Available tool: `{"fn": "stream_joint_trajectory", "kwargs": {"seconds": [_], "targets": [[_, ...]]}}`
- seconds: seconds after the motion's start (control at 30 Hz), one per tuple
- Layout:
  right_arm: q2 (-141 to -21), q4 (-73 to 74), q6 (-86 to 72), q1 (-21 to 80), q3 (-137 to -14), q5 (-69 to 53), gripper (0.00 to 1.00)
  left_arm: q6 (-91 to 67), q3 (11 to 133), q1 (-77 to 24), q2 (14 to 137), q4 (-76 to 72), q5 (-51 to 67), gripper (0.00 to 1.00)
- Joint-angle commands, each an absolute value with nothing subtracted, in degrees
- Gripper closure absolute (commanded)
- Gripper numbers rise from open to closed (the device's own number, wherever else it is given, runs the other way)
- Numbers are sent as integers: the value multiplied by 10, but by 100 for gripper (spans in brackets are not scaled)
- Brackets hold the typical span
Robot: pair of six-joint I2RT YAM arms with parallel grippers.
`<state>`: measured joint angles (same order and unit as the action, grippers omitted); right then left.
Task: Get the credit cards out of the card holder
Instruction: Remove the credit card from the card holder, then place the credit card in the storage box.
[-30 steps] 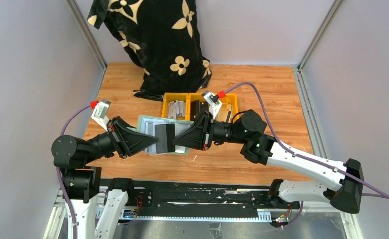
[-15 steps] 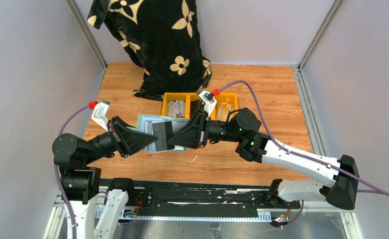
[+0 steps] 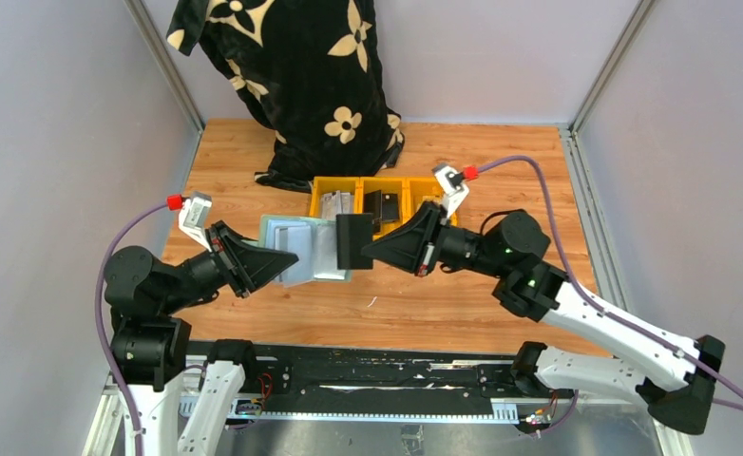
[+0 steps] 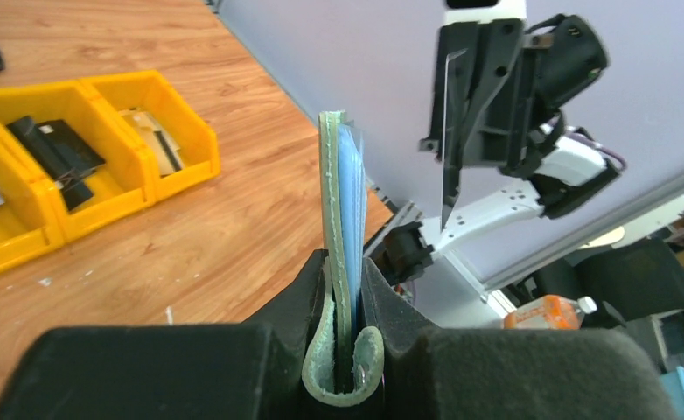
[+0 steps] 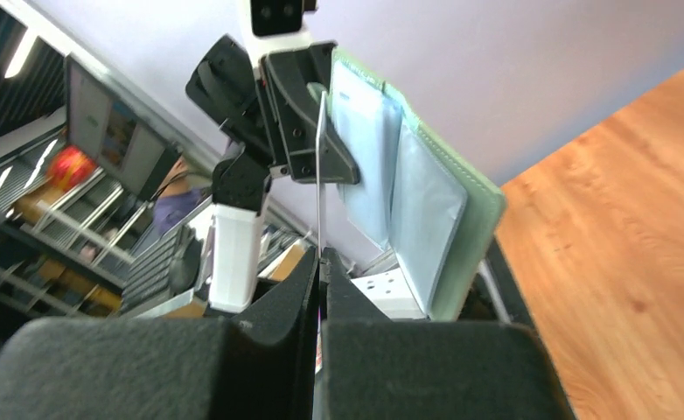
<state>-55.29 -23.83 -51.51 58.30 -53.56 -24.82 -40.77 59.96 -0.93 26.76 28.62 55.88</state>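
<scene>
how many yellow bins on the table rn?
3, side by side toward the far side of the table: left bin with grey items, middle bin with dark ones, right bin, partly occluded. None seems hidden.

Table point(image 3: 501, 161) is a light wood board with orange-ish grain. Sitting right on it is a row of three yellow bins point(image 3: 349, 179) joined side by side, about mid-table toward the back. Behind them, a black cloth with cream flowers point(image 3: 320, 95) slumps onto the back-left part. There's also a tiny white scrap point(image 3: 372, 302) near the front.
</scene>
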Motion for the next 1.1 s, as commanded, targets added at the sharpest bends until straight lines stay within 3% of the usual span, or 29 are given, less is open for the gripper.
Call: {"fn": "stream_joint_trajectory", "kwargs": {"seconds": [0.0,0.2,0.4,0.7,0.9,1.07], "targets": [[-509,-143,-491,524,-519,-207,100,-321,608,-9,284,352,520,100],[-510,-30,-474,391,-517,-210,100,-228,567,-9,294,373,536,100],[-640,68,-420,291,-542,-190,100,-101,522,-19,368,412,507,100],[-922,94,-363,287,-697,-175,100,-17,539,-78,541,430,492,100],[-1102,181,-342,290,-887,-177,100,90,575,-149,638,431,425,100],[-1185,192,-353,296,-956,-173,100,198,582,-205,726,432,346,100]]}}
